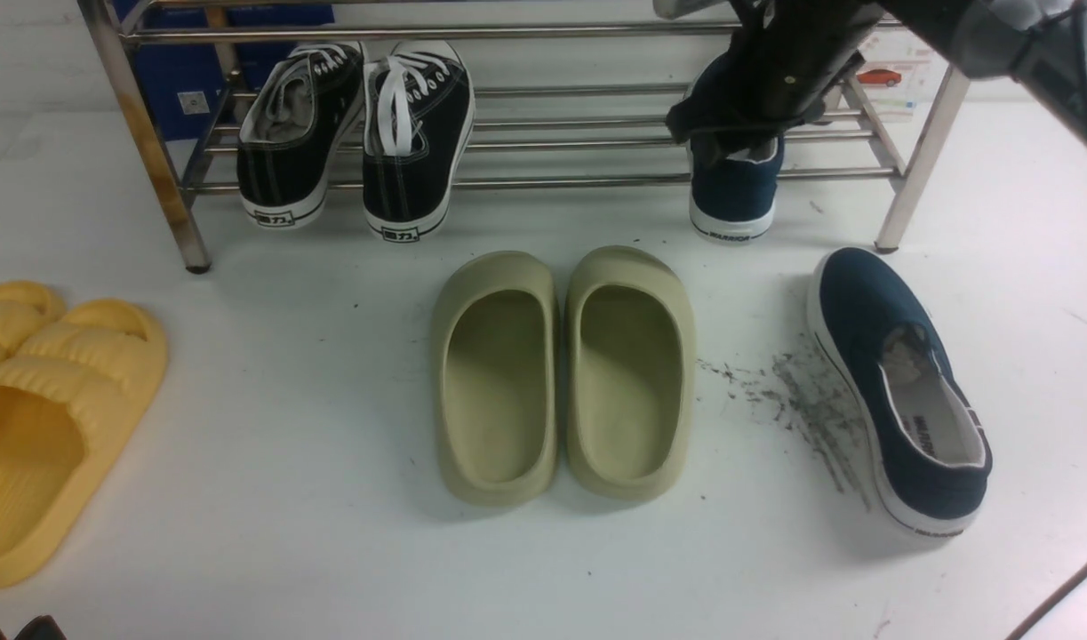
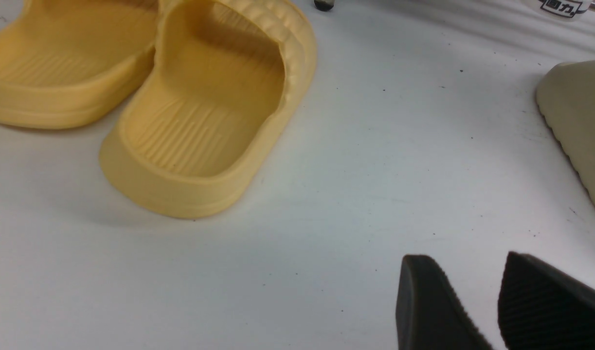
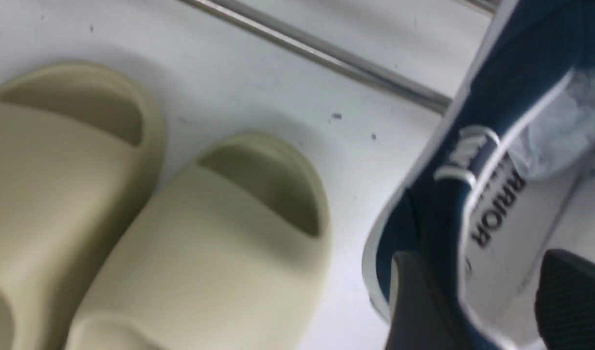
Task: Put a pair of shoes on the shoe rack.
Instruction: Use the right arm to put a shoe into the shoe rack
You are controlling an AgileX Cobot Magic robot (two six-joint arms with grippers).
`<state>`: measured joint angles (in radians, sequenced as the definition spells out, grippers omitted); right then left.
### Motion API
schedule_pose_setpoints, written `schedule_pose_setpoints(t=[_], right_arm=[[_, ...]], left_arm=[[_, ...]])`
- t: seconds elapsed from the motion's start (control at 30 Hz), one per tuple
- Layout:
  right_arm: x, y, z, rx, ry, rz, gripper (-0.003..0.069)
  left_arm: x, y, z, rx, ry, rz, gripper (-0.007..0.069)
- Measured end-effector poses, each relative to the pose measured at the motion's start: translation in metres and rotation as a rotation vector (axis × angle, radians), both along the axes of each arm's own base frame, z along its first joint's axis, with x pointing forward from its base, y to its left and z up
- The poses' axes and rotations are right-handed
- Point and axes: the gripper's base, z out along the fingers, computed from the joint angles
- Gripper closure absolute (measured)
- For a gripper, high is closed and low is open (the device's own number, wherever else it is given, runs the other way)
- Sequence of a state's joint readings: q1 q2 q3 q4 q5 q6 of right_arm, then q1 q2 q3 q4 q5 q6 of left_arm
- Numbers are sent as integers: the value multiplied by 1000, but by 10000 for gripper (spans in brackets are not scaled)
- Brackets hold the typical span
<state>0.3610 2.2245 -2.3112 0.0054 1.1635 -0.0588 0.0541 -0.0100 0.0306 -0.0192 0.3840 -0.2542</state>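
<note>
A pair of yellow foam slides point(image 1: 54, 400) lay at far left on the white table point(image 1: 285, 533). Near them the left gripper point(image 2: 472, 291) sat over bare table, its two dark fingers parted with nothing between them.

A steel-tube shoe rack point(image 1: 552, 182) spanned the back. Black lace-up sneakers point(image 1: 356, 133) sat on its left end, heels overhanging the front bar. In front of the rack, at centre, olive slides point(image 1: 561, 373) lay side by side (toes toward the rack).

Toward the rack's right end the first navy slip-on point(image 1: 734, 196) rested on the bars, heel out. The right gripper point(image 3: 477, 291) was over it with its jaws spread. One finger point(image 3: 414, 301) was outside the shoe's side wall and the other above the pale insole, not pinching.

The second navy slip-on point(image 1: 899, 391) lay on the table at right, beside dark scuff marks point(image 1: 801, 409).
</note>
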Motion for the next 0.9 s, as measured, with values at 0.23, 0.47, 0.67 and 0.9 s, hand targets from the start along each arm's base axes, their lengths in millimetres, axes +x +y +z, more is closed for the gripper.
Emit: schedule_pose_setpoints(t=[0.23,0.47,0.67,0.9], right_arm=[[-18,-6,22,-34,26,56,462],[-26,-2,5,10,121,84,661],[-25,-5,-44,-79,250,78,662],[-12,-14,-52,-154,160,-26,661]], left_arm=[[0,0,0,0,0,0,386],[0,0,0,0,0,0,386],[0,0,0,0,0,0,386],[0,0,0,0,0,0,386]])
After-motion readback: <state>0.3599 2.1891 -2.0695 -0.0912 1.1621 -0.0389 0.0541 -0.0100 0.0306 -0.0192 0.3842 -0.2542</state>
